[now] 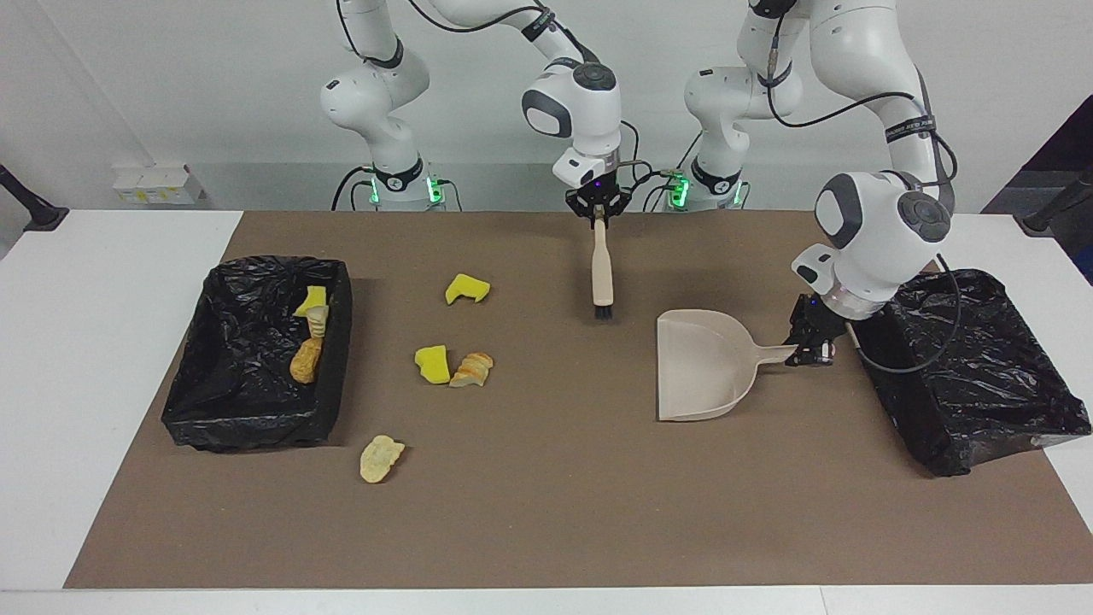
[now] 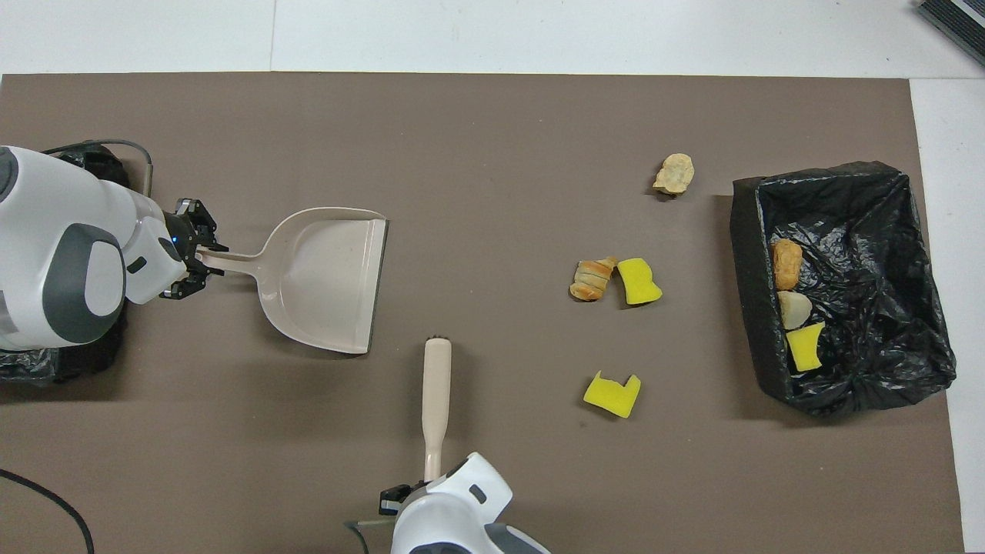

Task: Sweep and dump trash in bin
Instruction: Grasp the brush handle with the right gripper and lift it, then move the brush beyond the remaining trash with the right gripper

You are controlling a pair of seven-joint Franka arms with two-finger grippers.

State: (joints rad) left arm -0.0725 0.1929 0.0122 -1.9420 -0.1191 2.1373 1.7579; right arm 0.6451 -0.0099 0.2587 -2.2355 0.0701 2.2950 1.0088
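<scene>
Trash lies loose on the brown mat: two yellow sponge chunks (image 1: 467,289) (image 1: 433,364) and two bread pieces (image 1: 472,370) (image 1: 381,458). A black-lined bin (image 1: 192,359) at the right arm's end holds three more scraps (image 2: 793,309). My right gripper (image 1: 599,213) is shut on the handle end of a beige brush (image 2: 436,400), whose bristles point away from the robots. My left gripper (image 1: 811,346) is shut on the handle of the beige dustpan (image 2: 323,277), whose mouth faces the loose trash.
A second black-lined bin (image 1: 982,376) stands at the left arm's end, partly under the left arm. The brown mat (image 1: 555,512) covers the white table. A bare strip of mat separates the dustpan from the loose trash.
</scene>
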